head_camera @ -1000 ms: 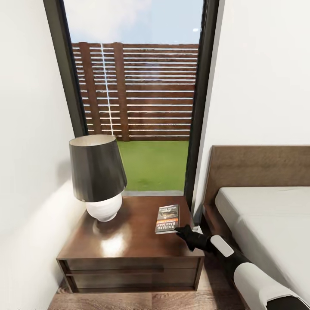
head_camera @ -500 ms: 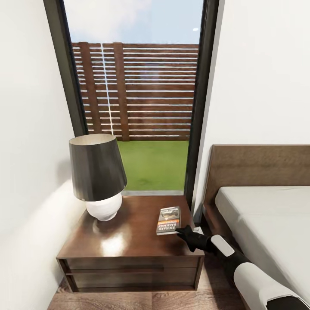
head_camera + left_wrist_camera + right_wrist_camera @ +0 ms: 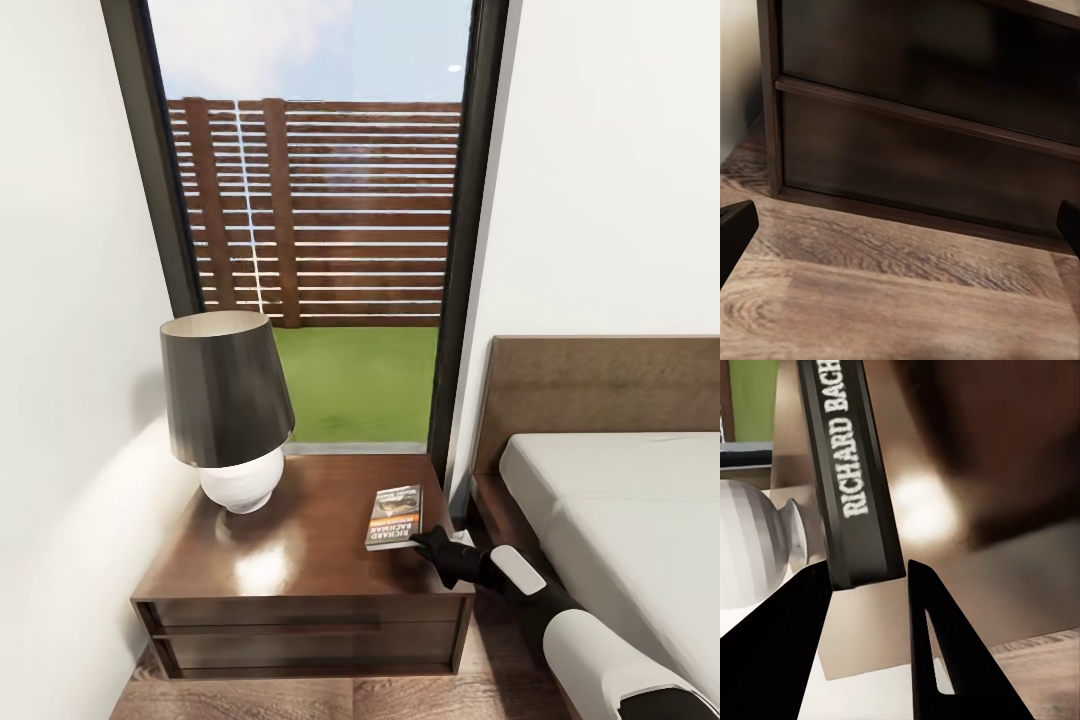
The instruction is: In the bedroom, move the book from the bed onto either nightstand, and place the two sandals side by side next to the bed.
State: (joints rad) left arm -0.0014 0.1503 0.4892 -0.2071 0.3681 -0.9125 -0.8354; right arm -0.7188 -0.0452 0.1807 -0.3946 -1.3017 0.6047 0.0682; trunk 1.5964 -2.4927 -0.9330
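We are setting the book (image 3: pixel 394 517) down on the nightstand (image 3: pixel 300 545), at the right part of its top, near the edge that faces the bed (image 3: pixel 620 500). Our right claw (image 3: pixel 428 545) is reaching in from the right, at the book's near right corner. In the right wrist view the book (image 3: pixel 851 472) is standing between the two dark fingers (image 3: pixel 945 660), which are spread just as wide as its spine; the book is moving along with the claw, but we cannot tell whether the pads are touching the cover, nor whether it is still gripped. The book is on or just above the surface in the head view, well apart from the lamp (image 3: pixel 228 410) at the far left. To finish this step well, we are judging that the book should be down on the surface before the fingers open fully and draw straight back along their own line toward the bed, low and slow, so neither tip drags the thin cover toward the surface's edge. The corner is close to that edge, so a sideways pull is the main risk. Our left claw (image 3: pixel 900 225) is hanging low before the nightstand's drawer front (image 3: pixel 922 112), just above the floor (image 3: pixel 892 292), its tips wide apart and holding nothing. The sandals are the part of the task not yet done.
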